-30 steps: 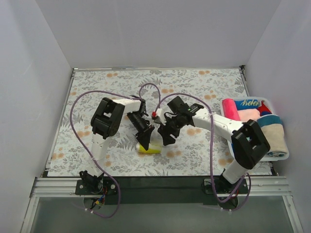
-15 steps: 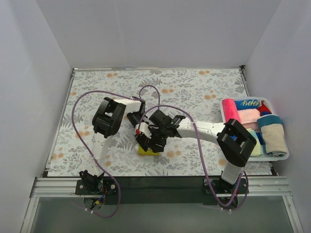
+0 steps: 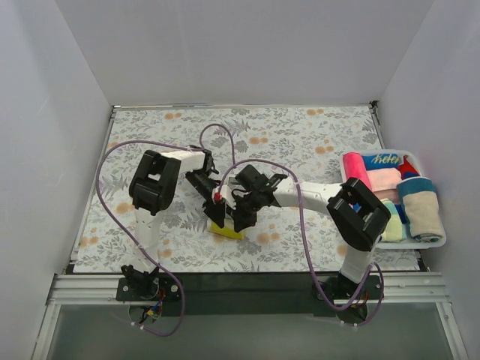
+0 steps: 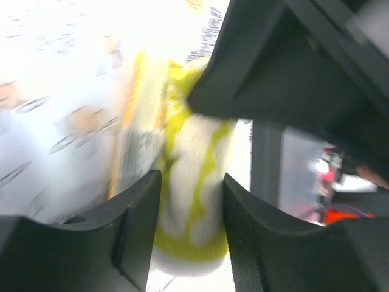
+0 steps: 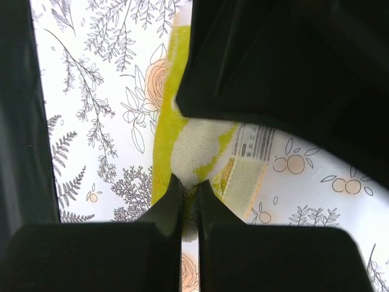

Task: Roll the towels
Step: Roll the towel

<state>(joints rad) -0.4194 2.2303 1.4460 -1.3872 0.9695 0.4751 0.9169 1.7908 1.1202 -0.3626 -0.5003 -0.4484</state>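
Yellow towel (image 3: 229, 232) lies just 6 o'clock of tabletop (image 3: 300, 135) centre. Left gripper (image 4: 189, 182) jaws open around its bulk; right gripper (image 5: 188, 182) jaws pinch its edge. Roll straight.

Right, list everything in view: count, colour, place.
yellow towel: one, yellow and white, on the cover at mid-table, between the end effectors
pink roll: one, pink, left end of the basket
beige roll: one, beige with a blue band, right side of the basket
other towels: several, pink, blue and red among them, in the basket; count unclear
basket: one, white, right edge of the table
cover: one, white floral with orange, over the table
cables: two, purple, one along each arm
left end effector: black, yellow towel between its fingers; fingers opening
right end effector: black, pinching the yellow towel
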